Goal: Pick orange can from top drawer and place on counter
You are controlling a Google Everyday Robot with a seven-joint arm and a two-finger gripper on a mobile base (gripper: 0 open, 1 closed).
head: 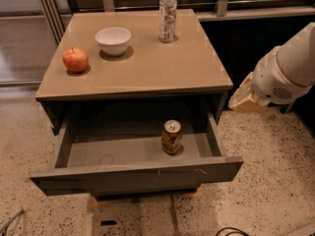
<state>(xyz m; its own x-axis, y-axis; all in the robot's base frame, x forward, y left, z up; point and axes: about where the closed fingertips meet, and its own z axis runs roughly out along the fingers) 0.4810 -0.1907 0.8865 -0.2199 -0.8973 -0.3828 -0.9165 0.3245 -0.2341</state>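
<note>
Orange can [172,137]: I see it upright on the floor of the top drawer [123,152], right of middle.
Top drawer: pulled open below the tabletop [147,70].
End effector [243,100]: off the tabletop's right edge, beside the cabinet, well apart from the can. I cannot tell its state.
Tabletop load: apple [75,60], bowl [113,40], bottle [168,14].

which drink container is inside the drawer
The orange can, upright on the top drawer floor, right of middle; the clear plastic bottle stands on the counter. The gripper hangs off to the counter's right, away from both.
</note>
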